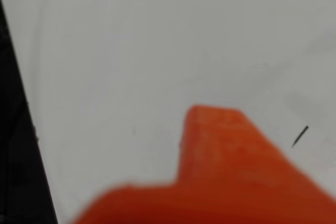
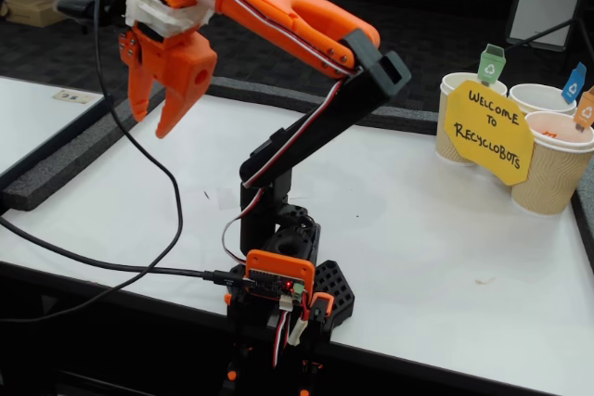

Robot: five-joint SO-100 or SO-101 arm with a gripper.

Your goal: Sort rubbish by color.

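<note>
The orange plastic two-finger gripper is hanging slightly parted and empty above the white table; no paper wads are showing, so locating one looks next.

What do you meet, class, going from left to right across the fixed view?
Orange two-finger gripper → black and orange arm base → yellow "Welcome to Recyclobots" sign → beige paper cup with orange flag. The other cups overlap, so I leave them out.
</note>
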